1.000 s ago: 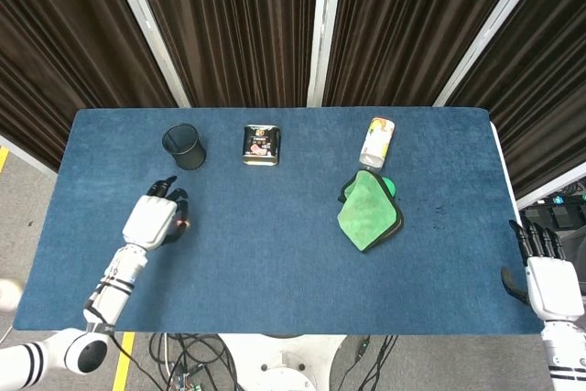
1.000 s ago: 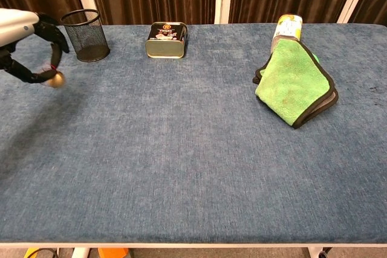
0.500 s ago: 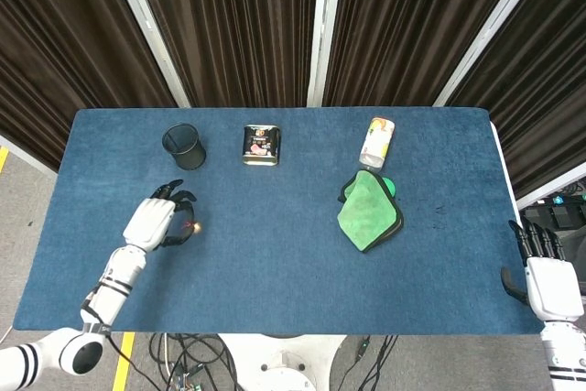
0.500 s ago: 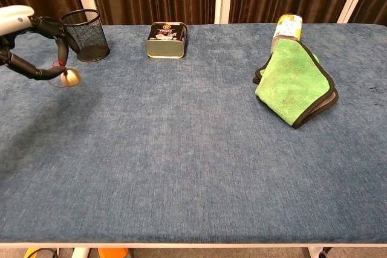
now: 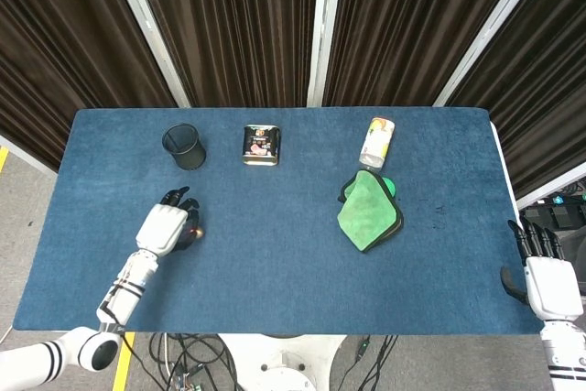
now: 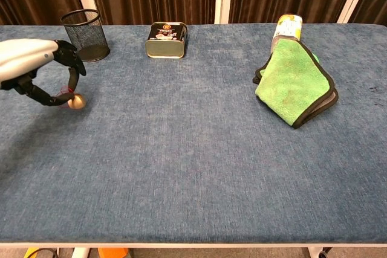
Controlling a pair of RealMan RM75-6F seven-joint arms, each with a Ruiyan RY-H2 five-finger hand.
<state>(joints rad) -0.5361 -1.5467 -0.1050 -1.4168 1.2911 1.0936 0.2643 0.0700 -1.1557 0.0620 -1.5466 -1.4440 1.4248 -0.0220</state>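
From the head view, the left hand [image 5: 167, 227] pinches a small bell [image 5: 194, 233] over the table [image 5: 275, 254], below the mesh cup [image 5: 184, 146]; the right hand [image 5: 547, 274] hangs off the table's right edge, fingers apart, grasping nothing. From the chest view, the bell [image 6: 76, 101] sits at the left fingertips [image 6: 68, 97], short of the tin [image 6: 166, 40] and green cloth [image 6: 294, 86].

Even, bright light falls from overhead on the blue table [image 5: 275, 226], with no glare anywhere on its cloth. Shadows stay soft: a faint one under the green cloth [image 6: 295, 83], another beside the mesh cup [image 6: 86, 34]. The curtains [image 5: 229, 25] behind the table sink dark. Both views are sharp, edges barely bent.
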